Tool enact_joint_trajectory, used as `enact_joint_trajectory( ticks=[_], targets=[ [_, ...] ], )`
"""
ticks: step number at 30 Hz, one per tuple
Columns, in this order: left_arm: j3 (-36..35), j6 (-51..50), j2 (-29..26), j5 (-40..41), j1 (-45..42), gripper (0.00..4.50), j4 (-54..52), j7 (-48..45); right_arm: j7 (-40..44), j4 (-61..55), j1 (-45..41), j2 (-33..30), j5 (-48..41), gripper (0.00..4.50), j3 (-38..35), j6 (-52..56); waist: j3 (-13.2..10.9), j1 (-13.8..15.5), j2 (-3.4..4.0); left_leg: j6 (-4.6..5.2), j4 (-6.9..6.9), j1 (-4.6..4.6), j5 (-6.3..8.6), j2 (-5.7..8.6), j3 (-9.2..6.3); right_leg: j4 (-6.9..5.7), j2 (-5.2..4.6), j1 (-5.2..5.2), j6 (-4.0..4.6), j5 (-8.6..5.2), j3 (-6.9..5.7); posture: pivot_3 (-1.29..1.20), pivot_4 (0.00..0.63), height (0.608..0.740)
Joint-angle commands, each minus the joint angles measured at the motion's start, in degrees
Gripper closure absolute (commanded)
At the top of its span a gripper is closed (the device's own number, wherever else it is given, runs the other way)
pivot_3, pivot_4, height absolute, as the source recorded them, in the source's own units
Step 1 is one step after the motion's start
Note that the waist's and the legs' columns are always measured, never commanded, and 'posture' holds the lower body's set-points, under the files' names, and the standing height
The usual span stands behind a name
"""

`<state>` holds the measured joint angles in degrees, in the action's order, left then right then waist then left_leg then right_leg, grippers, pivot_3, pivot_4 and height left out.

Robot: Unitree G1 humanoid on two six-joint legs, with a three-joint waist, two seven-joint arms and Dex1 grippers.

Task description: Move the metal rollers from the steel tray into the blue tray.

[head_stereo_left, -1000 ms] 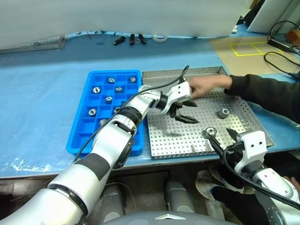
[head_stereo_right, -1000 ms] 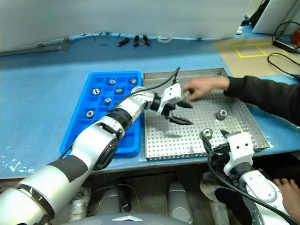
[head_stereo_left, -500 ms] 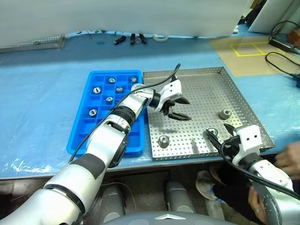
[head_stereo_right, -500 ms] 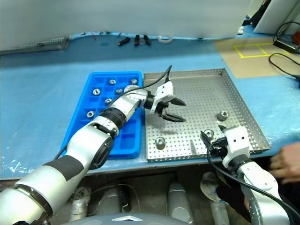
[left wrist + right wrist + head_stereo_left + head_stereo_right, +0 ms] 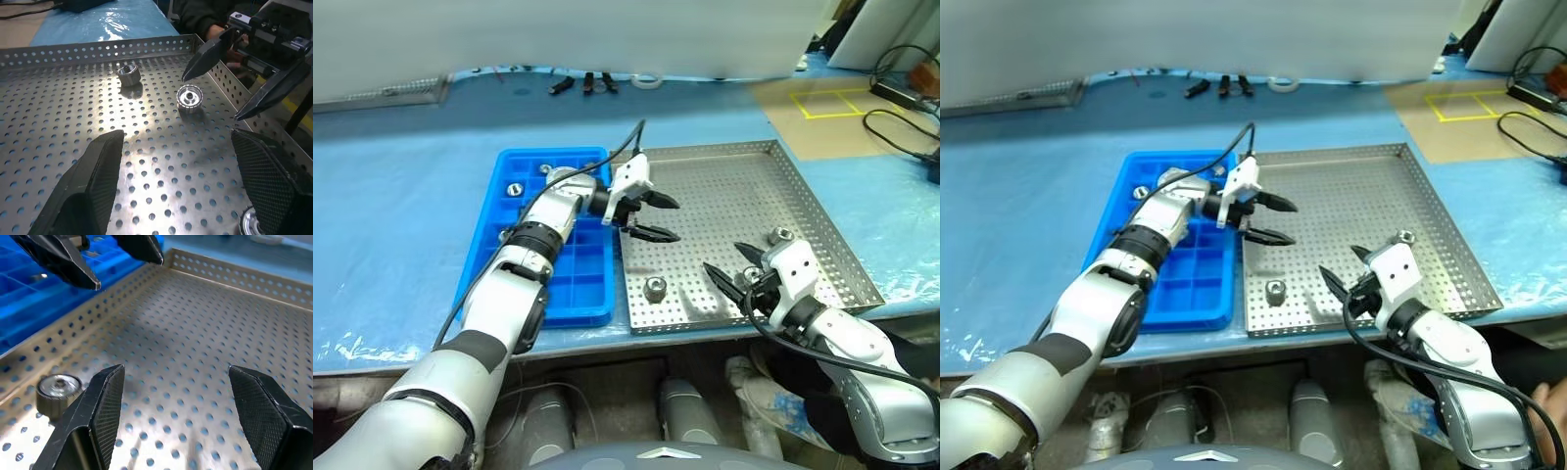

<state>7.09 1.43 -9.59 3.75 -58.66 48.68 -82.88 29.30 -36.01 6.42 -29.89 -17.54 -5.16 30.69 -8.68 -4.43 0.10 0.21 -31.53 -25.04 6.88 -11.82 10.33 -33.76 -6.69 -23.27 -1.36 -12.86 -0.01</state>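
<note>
On the blue-covered table: two trays lie side by side, touching along one long edge.
Steel tray (image 5: 744, 186): perforated silver tray with a low rim, on the robot's right of the pair.
Blue tray (image 5: 514, 259): plastic tray of square compartments, on the robot's left of the pair.
Metal rollers in the steel tray: three can be seen. One roller (image 5: 655, 289) stands near the front rim, toward the blue tray. A second roller (image 5: 781, 235) sits near the right rim. A third roller (image 5: 189, 97) lies close beside the right gripper's fingers.
Metal rollers in the blue tray: one roller (image 5: 514, 189) rests in a far compartment; at least one more shows beside the left forearm, partly hidden.
Left gripper (image 5: 656, 218): reaches across the blue tray and hovers over the near-left part of the steel tray, pointing toward the robot's right. Its two black fingers (image 5: 93, 181) stand wide apart, nothing between them, touching nothing.
Right gripper (image 5: 736, 265): hangs low over the front right part of the steel tray, pointing toward the left gripper. Its fingers (image 5: 100, 406) are spread apart with only bare perforated floor between them; it grips no roller.
Far edge of the table: a few small dark tools (image 5: 579, 82) and a white ring (image 5: 647, 77) lie well apart from the trays.
</note>
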Motion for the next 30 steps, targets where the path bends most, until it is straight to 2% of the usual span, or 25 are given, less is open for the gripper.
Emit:
enact_joint_trajectory(
  ticks=[1,7,13,19,30],
  targets=[
    [0.2,-5.9,-2.9,2.9,6.0,0.82,-13.6,0.1,3.6,1.8,-3.0,-1.8,-0.9,0.91,2.6,-0.1,0.0,0.7,0.0,0.02,0.0,0.01,0.01,0.0,0.02,0.01,-0.01,0.0,0.0,0.0,0.01,-0.42,0.15,0.74],
    [0.8,-17.8,-8.6,5.6,18.6,0.82,-34.5,4.2,11.0,8.7,-8.0,-4.2,-1.4,0.91,7.0,-1.6,0.0,3.2,0.01,-0.04,0.03,0.03,0.0,-0.05,0.02,-0.02,0.0,0.03,0.02,0.0,-0.02,-0.28,0.15,0.74],
    [0.2,-24.3,-12.7,8.4,25.0,0.82,-44.5,8.8,17.4,15.8,-11.6,-6.2,-0.9,0.91,9.9,-2.7,0.0,5.8,0.01,-0.27,0.03,0.12,0.01,-0.05,0.01,-0.08,-0.02,0.11,0.09,0.04,-0.03,-0.18,0.15,0.74],
    [-0.1,-24.8,-15.4,9.6,27.3,0.82,-46.1,12.1,22.0,20.4,-12.7,-7.7,0.1,0.91,12.5,-5.0,0.0,6.9,0.02,-0.39,0.16,0.21,-0.05,-0.08,0.01,-0.08,0.05,0.14,0.09,0.04,-0.03,-0.14,0.15,0.74],
    [1.8,-23.4,-15.5,9.9,26.8,0.82,-44.5,13.9,21.2,25.0,-10.8,-6.8,3.4,0.91,13.9,-6.6,0.0,7.0,0.02,-0.44,0.2,0.24,-0.08,-0.11,-0.01,-0.09,0.11,0.12,0.09,0.04,-0.02,-0.16,0.15,0.74]
  ],
)
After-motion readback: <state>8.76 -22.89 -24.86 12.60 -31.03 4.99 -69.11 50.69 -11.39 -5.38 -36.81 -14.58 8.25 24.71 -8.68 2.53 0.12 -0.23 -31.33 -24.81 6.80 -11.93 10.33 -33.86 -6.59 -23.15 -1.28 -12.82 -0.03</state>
